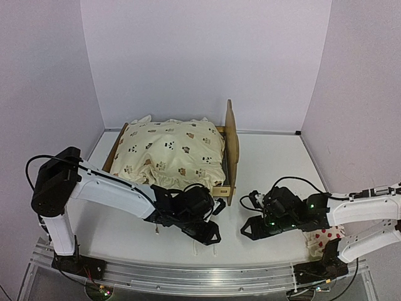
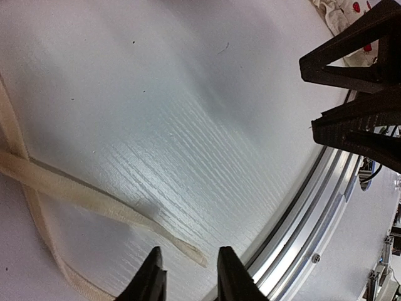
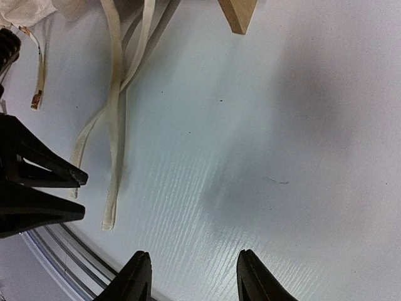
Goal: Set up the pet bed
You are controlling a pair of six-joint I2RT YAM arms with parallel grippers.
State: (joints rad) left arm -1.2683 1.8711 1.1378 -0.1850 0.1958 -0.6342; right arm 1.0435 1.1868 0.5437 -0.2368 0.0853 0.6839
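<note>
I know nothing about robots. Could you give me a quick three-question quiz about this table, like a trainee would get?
1. True or false: the cushion lies on the pet bed.
2. Where is the red-dotted pillow? A) on the cushion B) by the right arm C) under the bed
3. Fill in: the left gripper and right gripper both have jaws ____.
Key: 1 true; 2 B; 3 open.

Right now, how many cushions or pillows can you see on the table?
2. The cream animal-print cushion lies on the wooden bed. A small red-dotted pillow sits at the near right, partly hidden under the right arm. Others could be hidden.
</note>
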